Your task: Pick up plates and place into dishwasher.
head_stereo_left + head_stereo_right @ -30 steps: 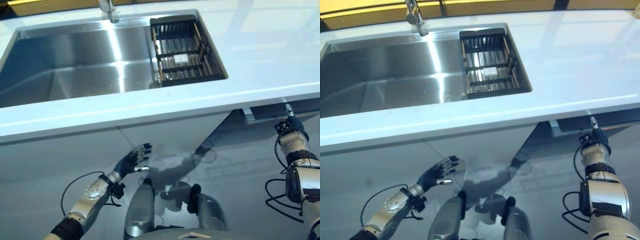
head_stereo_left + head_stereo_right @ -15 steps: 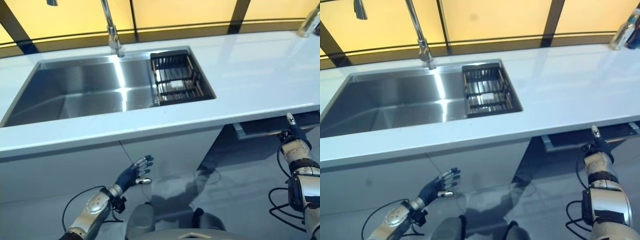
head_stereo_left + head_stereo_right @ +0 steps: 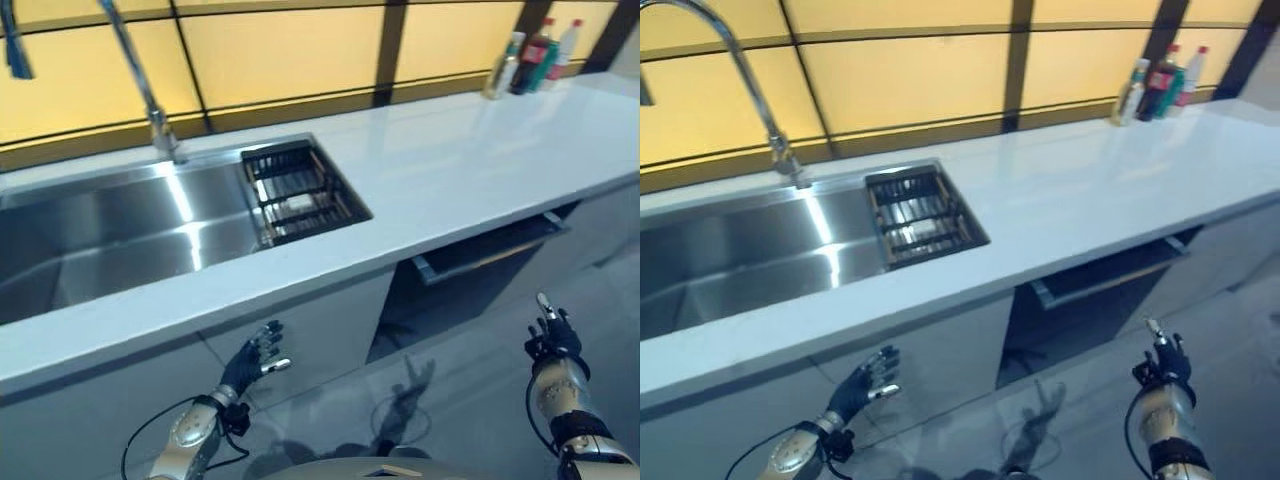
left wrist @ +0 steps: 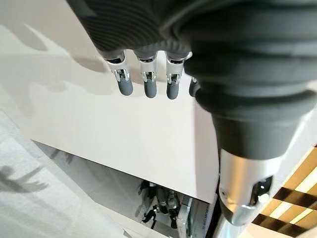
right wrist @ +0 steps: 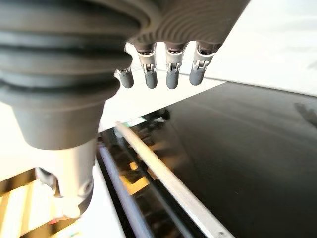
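The dishwasher (image 3: 490, 262), its door cracked open under the counter (image 3: 470, 160), lies up and ahead of my right hand (image 3: 549, 336), handle bar running crosswise to those relaxed, straight fingers. My left hand (image 3: 252, 358), also open, hangs farther off. I see no plates from here.

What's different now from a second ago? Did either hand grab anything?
Mostly the camera has lifted and swung: the window, the tap's arch and the bottles at the counter's far end have come into view. The right hand has pulled away from the dishwasher door's handle, which it was near before; the door stays ajar. The left hand stays open, low by the cabinet. Neither holds anything. Sink rack unchanged.
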### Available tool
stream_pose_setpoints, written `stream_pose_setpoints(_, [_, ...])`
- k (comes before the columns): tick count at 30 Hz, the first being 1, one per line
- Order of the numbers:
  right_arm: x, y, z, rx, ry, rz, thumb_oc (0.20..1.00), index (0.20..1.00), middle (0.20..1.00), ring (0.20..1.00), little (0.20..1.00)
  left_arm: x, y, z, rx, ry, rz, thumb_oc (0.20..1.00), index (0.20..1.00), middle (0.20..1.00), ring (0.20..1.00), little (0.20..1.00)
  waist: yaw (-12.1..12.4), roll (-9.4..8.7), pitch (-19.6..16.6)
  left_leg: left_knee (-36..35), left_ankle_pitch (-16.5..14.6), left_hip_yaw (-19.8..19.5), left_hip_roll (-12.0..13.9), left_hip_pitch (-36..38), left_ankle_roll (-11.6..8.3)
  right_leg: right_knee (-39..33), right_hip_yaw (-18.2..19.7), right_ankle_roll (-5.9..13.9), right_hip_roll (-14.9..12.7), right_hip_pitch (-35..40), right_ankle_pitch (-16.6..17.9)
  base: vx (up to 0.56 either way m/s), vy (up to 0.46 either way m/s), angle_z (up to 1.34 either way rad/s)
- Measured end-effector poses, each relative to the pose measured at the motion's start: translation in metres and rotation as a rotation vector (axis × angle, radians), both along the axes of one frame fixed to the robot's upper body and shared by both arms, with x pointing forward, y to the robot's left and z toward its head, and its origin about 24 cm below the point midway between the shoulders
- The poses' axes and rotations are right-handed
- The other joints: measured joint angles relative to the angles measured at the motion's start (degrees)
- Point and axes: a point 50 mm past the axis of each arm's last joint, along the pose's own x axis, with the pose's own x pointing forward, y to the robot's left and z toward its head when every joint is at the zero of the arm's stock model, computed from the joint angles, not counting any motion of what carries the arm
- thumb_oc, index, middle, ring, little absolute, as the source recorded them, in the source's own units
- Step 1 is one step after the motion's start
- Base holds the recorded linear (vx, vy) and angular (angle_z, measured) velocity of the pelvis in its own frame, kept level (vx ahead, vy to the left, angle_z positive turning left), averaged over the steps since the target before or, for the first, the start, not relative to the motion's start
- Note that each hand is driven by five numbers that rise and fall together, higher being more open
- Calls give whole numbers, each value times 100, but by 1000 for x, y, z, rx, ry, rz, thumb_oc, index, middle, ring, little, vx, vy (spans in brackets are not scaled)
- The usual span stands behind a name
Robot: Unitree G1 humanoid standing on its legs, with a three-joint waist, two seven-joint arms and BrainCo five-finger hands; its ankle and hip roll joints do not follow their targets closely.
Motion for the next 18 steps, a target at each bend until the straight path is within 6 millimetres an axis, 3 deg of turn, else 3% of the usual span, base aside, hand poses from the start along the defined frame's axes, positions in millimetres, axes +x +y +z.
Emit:
stream_pose_setpoints(3, [-2,16,2,8,-78,52,1000,1000,1000,1000,1000,2,1,3,-4,-35,21,1000,1000,1000,1000,1000,-89,-49,-120,-177,84,45,11,14,-5,-129,13,-14,23,-2,65,-106,39,-9])
stream_pose_setpoints(8, [-1,60,6,0,-190,230,1000,1000,1000,1000,1000,5,-2,10,-5,-100,9,1000,1000,1000,1000,1000,-258,-50,-203,-433,201,153,0,96,-3,-193,83,-35,37,-62,93,-106,28,-8])
stream_pose_setpoints(12, [0,96,9,4,-269,407,1000,1000,1000,1000,1000,9,-9,20,-35,-173,0,1000,1000,1000,1000,1000,-295,-14,-275,-674,328,198,-13,92,-9,-303,67,-25,37,-164,179,-88,21,-8])
stream_pose_setpoints(18, [-4,133,14,41,-362,620,1000,1000,1000,1000,1000,9,-15,24,-69,-196,-4,1000,1000,1000,1000,1000,-291,3,-281,-829,459,170,-13,97,-54,-680,-43,-10,86,-47,380,-52,23,4])
